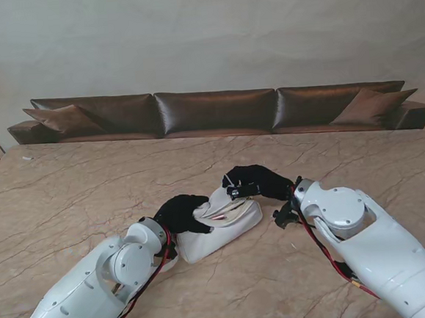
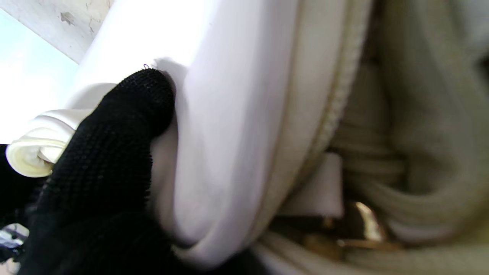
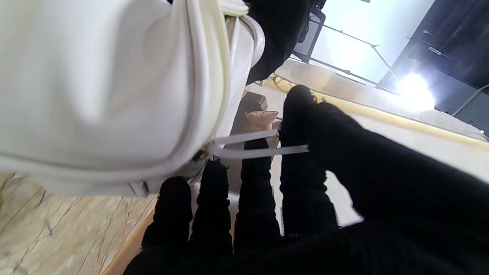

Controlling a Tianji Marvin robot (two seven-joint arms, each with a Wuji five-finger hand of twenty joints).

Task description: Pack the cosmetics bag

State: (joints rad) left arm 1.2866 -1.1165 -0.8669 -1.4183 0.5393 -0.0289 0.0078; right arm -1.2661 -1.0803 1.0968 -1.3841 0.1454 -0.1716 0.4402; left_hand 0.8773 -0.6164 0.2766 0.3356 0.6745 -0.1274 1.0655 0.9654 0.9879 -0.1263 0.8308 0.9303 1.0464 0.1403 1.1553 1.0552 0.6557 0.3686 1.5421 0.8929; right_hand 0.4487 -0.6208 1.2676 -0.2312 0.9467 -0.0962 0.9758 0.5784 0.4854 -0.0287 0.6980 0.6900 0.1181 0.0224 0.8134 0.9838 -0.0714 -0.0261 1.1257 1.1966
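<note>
The left hand, gloved in black, clamps the near-left end of the white cosmetics bag; in the left wrist view one fingertip presses into the smooth white side panel just beside the zipper, past which the ribbed cream lining and a small gold-coloured fitting show. The right hand lies over the far-right end of the same bag, thumb and forefinger apart beside a thin white pull tab that runs out from the bag's zipper end, the other fingers curled alongside. The bag rests between the two hands on the marble-patterned table, tilted, its mouth partly open. Beyond the hands, at the table's far edge, stands a brown sofa.
</note>
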